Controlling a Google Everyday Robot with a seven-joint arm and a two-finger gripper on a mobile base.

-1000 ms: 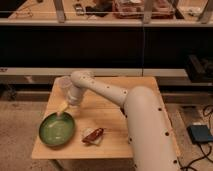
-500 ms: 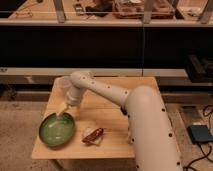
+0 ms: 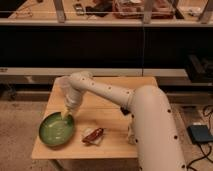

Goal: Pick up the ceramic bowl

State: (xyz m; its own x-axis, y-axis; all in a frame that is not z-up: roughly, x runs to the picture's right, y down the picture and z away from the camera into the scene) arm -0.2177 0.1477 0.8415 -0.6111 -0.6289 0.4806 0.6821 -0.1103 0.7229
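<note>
The ceramic bowl (image 3: pixel 56 131) is a wide, shallow green dish with a darker rim, resting on the front left part of the wooden table (image 3: pixel 110 102). My gripper (image 3: pixel 66 115) hangs from the white arm that reaches across from the right. It is right at the bowl's far right rim, its yellowish tip touching or just above the rim. The bowl sits flat on the table.
A small translucent white cup (image 3: pixel 60 82) stands at the table's back left, behind the arm's wrist. A brown snack packet (image 3: pixel 93 135) lies just right of the bowl. A dark shelf unit runs behind the table. A grey box (image 3: pixel 200 134) lies on the floor at right.
My gripper has shifted a little sideways at the bowl's far right rim. The bowl, cup and packet have not moved.
</note>
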